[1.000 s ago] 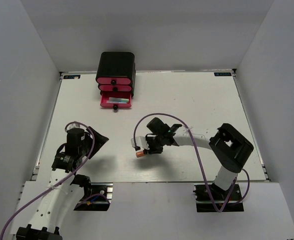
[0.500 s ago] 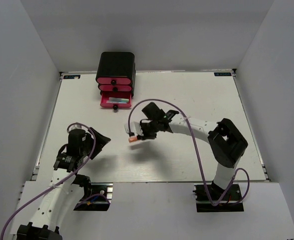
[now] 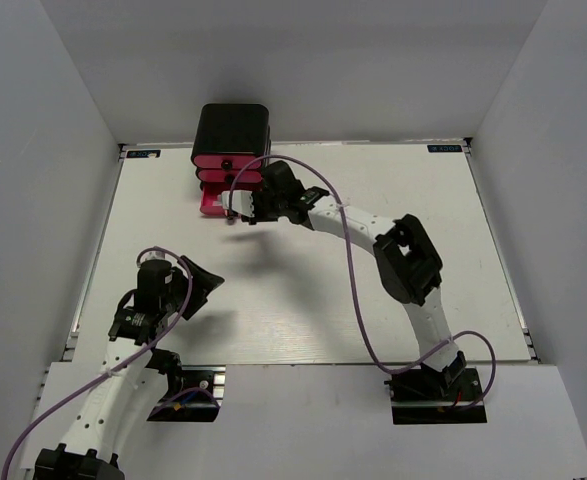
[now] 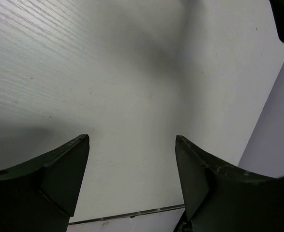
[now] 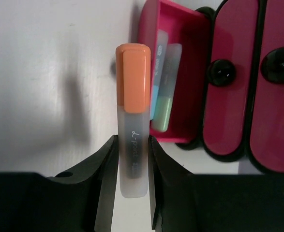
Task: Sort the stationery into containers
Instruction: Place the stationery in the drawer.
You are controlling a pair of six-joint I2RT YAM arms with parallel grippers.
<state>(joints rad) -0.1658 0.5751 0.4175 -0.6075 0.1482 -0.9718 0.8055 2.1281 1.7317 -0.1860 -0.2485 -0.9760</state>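
At open pink-red bottom drawer [image 5: 178, 21]: right gripper [image 5: 132, 145] clamps orange-capped translucent capsule [image 5: 132, 92], cap end just beside drawer, axis parallel to pieces inside [image 5: 163, 111]. Left gripper [image 4: 132, 140] jaws apart, farther off.

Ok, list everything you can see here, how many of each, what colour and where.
translucent marker with an orange cap: one, frosted body, held over the table beside the open drawer
capsule-shaped pieces: at least two, pale blue and green, inside the open drawer; exact count unclear
pink-red drawers: three, bottom one pulled open, upper two closed
black round knobs: two seen close up, on the closed drawers
glossy black rounded box: one, far-left table edge
white table: one
left gripper: open, empty
right gripper: clamping the marker
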